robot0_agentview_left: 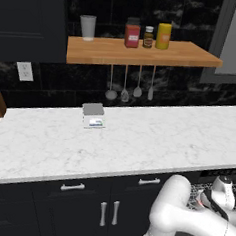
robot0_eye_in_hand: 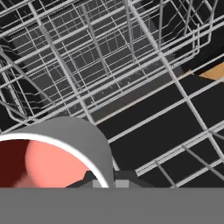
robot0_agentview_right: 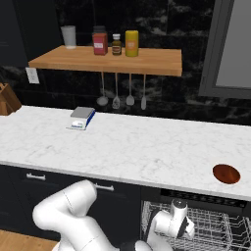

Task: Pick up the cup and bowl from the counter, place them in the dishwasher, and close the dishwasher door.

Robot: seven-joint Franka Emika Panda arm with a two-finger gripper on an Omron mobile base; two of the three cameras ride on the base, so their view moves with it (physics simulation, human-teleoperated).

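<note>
Hand view: cup (robot0_eye_in_hand: pixel 65 148), grey outside, white rim, pinkish-red inside, lying close against the camera with the gripper (robot0_eye_in_hand: pixel 114 180) closed tight on its rim, one dark fingertip just visible on each side of the wall. Behind it, silvery wire rack (robot0_eye_in_hand: pixel 131 65) of the dishwasher (robot0_agentview_right: pixel 206 223), thin crossing rods over a dark interior. Right base view: white arm bent low, hand down at the rack's front left, below the counter (robot0_agentview_right: pixel 127 147). Counter: long white marble top, faint grey veins, over dark cabinets with silver handles. Bowl (robot0_agentview_right: pixel 226 173): reddish-brown, shallow, round, sitting on the counter near its front edge, above the dishwasher. Small scale (robot0_agentview_right: pixel 81 118) stands farther left on the counter, well apart from the bowl.
</note>
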